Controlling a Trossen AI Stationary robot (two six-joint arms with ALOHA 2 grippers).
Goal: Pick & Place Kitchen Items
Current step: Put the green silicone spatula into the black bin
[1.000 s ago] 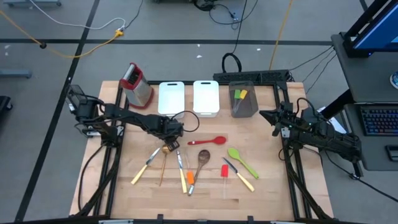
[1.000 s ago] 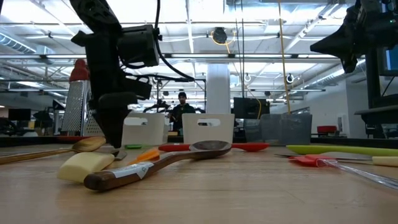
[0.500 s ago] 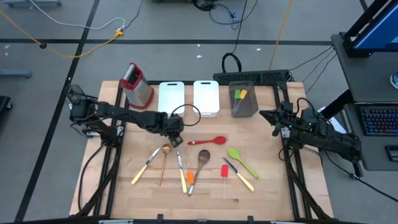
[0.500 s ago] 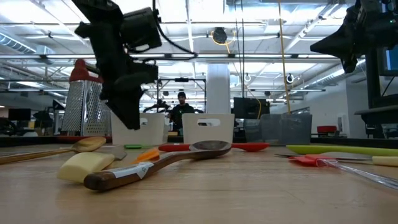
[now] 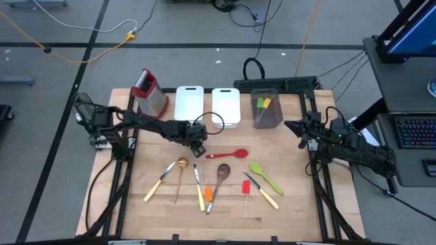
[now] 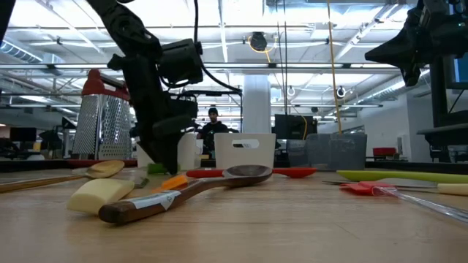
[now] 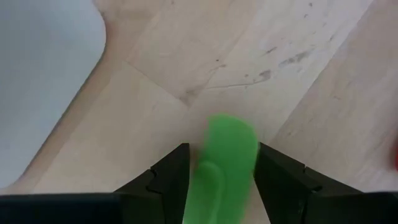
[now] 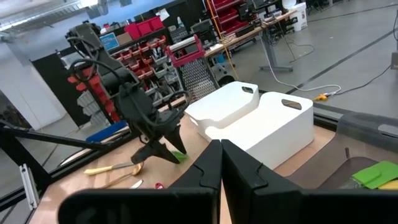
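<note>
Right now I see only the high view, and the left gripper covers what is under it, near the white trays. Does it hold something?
Observer: Not yet. In the left wrist view a green utensil sits between the fingers of the left gripper, over bare wood beside a white tray.
Operator: And the right gripper, is it open?
Observer: No. The right wrist view shows the right gripper with its fingers pressed together. That arm waits at the table's right edge.
Operator: Is somebody near the table?
Observer: The low view shows a person in the room behind the table.
</note>
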